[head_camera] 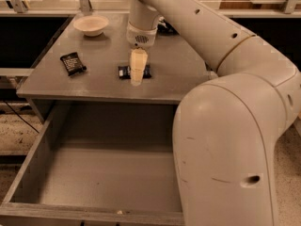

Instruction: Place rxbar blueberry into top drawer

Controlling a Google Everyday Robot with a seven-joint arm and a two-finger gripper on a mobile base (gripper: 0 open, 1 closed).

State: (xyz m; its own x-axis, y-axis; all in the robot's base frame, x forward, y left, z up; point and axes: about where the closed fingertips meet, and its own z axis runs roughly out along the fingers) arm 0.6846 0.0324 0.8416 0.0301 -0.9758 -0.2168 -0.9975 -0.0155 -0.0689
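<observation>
My gripper point(137, 81) hangs tip-down over the grey cabinet top point(188, 74), right above the middle of the rxbar blueberry point(123, 72). From this angle it covers the bar's centre. It is open, but I cannot tell whether it touches the wrapper yet. The bar lies flat on the cabinet top, its long side running left to right, with 1 dark end showing on each side of my gripper. The top drawer point(108, 173) stands pulled out below the cabinet's front edge.

I judge the bar to be light and fairly stiff along its length, with a slick wrapper that gives a little at the crimped ends. It sits so low that any grip has to come down close to the surface. I would take it across its short width at the middle, where the filling backs the wrapper. Held by an end, it could pivot or slide out. A light squeeze should do.

A black packet point(72, 63) lies well apart to the left, and a pale bowl point(91, 25) sits toward the far left corner. Neither is in my way.
</observation>
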